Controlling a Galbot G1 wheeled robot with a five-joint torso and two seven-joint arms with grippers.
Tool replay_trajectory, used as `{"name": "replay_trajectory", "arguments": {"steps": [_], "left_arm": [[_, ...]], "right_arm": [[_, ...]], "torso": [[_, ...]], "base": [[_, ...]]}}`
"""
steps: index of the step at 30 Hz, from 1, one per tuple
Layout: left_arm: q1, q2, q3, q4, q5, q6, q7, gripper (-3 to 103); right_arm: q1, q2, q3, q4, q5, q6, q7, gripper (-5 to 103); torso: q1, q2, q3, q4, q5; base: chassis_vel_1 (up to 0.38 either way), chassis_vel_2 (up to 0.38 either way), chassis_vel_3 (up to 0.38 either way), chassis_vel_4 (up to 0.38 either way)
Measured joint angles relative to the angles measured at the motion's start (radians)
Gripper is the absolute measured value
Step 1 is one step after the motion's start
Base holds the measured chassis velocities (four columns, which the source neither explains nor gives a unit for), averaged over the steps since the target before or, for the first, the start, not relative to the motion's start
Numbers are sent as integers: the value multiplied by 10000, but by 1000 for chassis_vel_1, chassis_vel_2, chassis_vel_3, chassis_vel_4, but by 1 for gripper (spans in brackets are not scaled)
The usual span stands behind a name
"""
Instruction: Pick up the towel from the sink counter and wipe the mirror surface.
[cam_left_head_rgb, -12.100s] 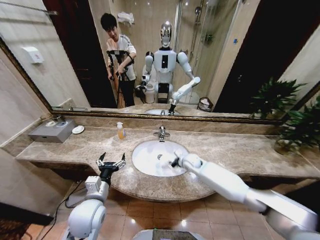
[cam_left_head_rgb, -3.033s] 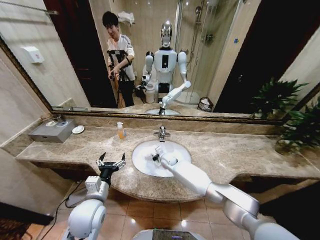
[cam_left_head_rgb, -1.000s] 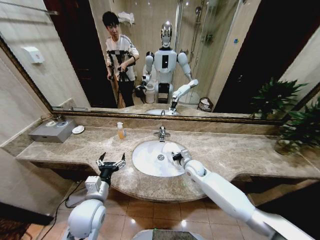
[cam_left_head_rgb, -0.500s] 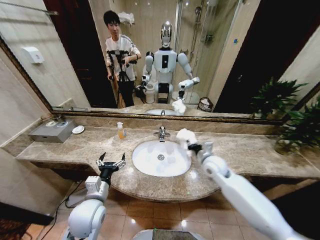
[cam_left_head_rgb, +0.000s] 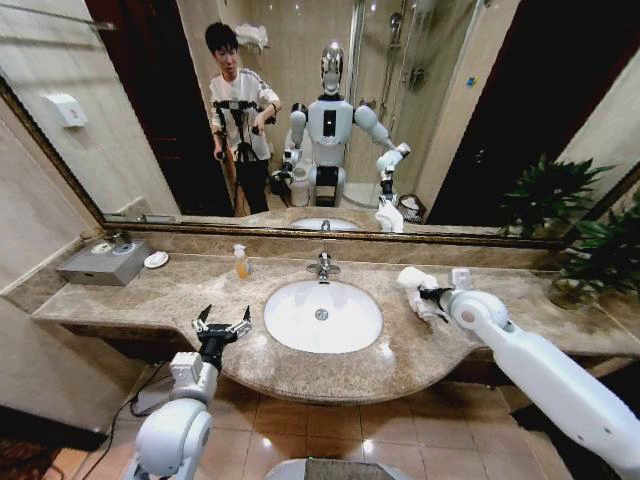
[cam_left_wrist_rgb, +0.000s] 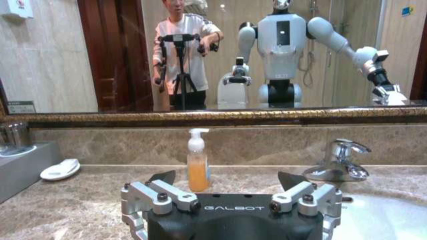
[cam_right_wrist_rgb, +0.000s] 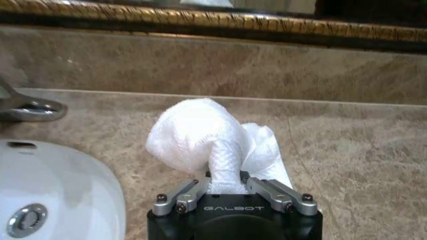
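Right arm is stretched out over the bench (cam_left_head_rgb: 150, 295), reaching past the right side of the basin (cam_left_head_rgb: 322, 316), with the right end effector (cam_left_head_rgb: 428, 295) clenched on the towel (cam_left_head_rgb: 414, 281). The towel is a white bunched lump held up off the marble, near the backsplash under the mirror (cam_left_head_rgb: 450, 110). The right wrist view makes the grip clear: both fingers pinch a twisted neck of the towel (cam_right_wrist_rgb: 208, 137), the rest puffing out in front, faucet (cam_right_wrist_rgb: 27, 107) off to one side.

Left arm sits parked low at the front edge of the bench, left end effector (cam_left_head_rgb: 222, 324) spread wide and holding nothing. Its wrist view shows a soap bottle (cam_left_wrist_rgb: 197, 162) and a small white dish (cam_left_wrist_rgb: 60, 169) by the wall.

Speckled brown marble, gold-framed mirror, plants (cam_left_head_rgb: 600, 255) at the far right.
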Motion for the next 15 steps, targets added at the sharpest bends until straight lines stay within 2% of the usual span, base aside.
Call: {"name": "replay_trajectory", "arguments": {"steps": [5, 10, 13, 14, 15], "left_arm": [[0, 0, 0, 0, 0, 0, 0, 100], [-1, 0, 1, 0, 0, 0, 0, 100], [0, 0, 1, 0, 0, 0, 0, 100], [0, 0, 1, 0, 0, 0, 0, 100], [0, 0, 0, 0, 0, 0, 0, 100]], "right_arm": [[-12, 237, -170, -171, 54, -22, 137, 8], [-283, 527, -261, -387, -294, -21, 92, 8], [-463, 713, -290, -770, -1295, 14, -766, 8], [-463, 713, -290, -770, -1295, 14, -766, 8], [-512, 850, -279, -963, -1740, 131, -1227, 9]], "torso": [[0, 0, 0, -3, 0], [0, 0, 0, -4, 1], [0, 0, -1, -6, -1], [0, 0, -1, -6, -1], [-1, 0, -1, -7, 1]], "base": [[0, 0, 0, 0], [0, 0, 0, 0], [0, 0, 0, 0], [0, 0, 0, 0], [0, 0, 0, 0]]}}
